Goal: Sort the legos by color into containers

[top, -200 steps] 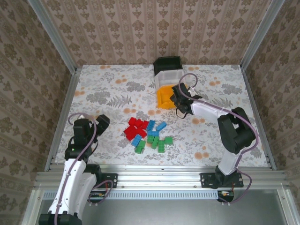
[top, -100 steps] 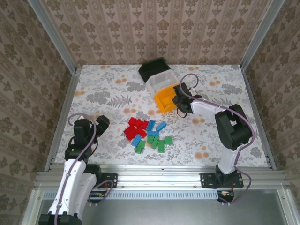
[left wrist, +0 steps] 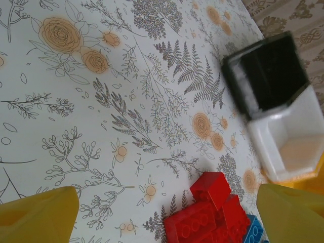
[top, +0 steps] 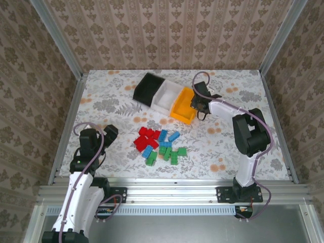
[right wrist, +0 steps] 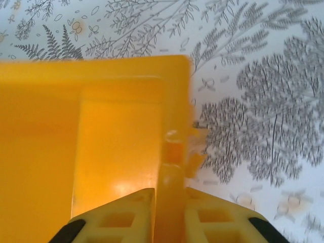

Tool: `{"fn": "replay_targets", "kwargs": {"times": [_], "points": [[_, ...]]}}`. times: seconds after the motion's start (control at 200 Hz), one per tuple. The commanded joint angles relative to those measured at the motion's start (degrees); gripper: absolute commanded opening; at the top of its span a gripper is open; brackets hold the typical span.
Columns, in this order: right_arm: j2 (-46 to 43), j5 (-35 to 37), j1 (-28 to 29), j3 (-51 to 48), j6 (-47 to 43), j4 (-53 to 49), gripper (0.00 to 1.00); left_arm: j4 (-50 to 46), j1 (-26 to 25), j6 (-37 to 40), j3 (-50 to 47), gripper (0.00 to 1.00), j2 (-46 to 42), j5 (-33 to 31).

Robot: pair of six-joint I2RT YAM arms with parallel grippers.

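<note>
Three containers stand touching in a slanted row at the back: black [top: 147,89], white [top: 167,98] and orange-yellow [top: 181,107]. My right gripper [top: 195,104] is shut on the orange bin's right wall, which stands pinched between the fingers in the right wrist view [right wrist: 169,202]; that bin [right wrist: 76,142] looks bare inside. The legos lie in a loose pile mid-table: red [top: 146,137], blue [top: 169,136] and green [top: 172,153]. My left gripper [top: 109,132] hovers open left of the pile, red bricks [left wrist: 212,212] ahead of its fingers [left wrist: 40,215], touching nothing.
The floral tablecloth [top: 116,101] is bare to the left and right of the pile. Metal frame rails [top: 68,116] run along the table's sides, and patterned walls stand close behind the bins. The black bin [left wrist: 268,73] and white bin [left wrist: 291,136] look bare inside.
The right gripper has shut on the orange bin's wall and swung the row of three bins round, the black end sweeping left. The left arm has not moved.
</note>
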Motion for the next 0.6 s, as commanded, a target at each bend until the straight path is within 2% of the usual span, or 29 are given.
{"fn": "replay_targets", "kwargs": {"times": [0.0,0.19,0.395,0.5,0.595], "points": [[2.78,-3.64,-0.04,1.66,-12.42,-3.45,0.17,0.21,-0.36,1.13,1.46,0.92,-0.35,-0.97],[2.01,-2.24,-0.02,4.50,-16.97,-5.31,0.17,0.18,-0.39,1.74,2.16,0.92,0.56,-0.73],[4.14,-6.54,-0.75,8.75,-26.92,-6.20,0.18,2.38,-0.47,1.79,1.68,0.93,2.30,0.23],[6.60,-8.17,-1.69,13.57,-28.28,-10.65,0.32,4.05,-0.47,2.00,1.45,0.93,3.74,1.11],[5.51,-9.57,-1.61,13.44,-28.00,-11.60,0.42,4.52,-0.48,2.69,1.97,0.93,4.91,1.98]]}}
